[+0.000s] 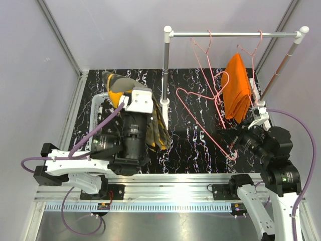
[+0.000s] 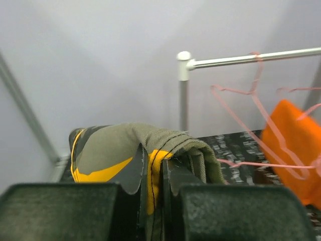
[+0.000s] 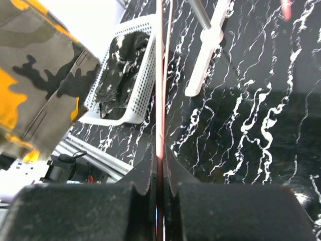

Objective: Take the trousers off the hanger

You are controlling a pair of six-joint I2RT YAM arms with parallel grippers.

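My left gripper (image 1: 122,91) is shut on the olive-grey camouflage trousers (image 1: 157,131) with yellow patches and holds them raised left of the rack post; cloth fills the jaws in the left wrist view (image 2: 153,160). The bright orange trousers (image 1: 237,93) hang on a pink hanger from the rail (image 1: 235,34). My right gripper (image 1: 234,146) is shut on a shoulder wire of an empty pink hanger (image 3: 159,100), which is off the rail. The dark trousers (image 3: 118,68) lie in the white basket (image 3: 145,80).
The rack's white post (image 1: 166,70) stands mid-table, with its foot bar (image 3: 208,45) on the black marbled tabletop. The basket (image 1: 96,108) sits under my left arm at the left. Grey walls close in on three sides.
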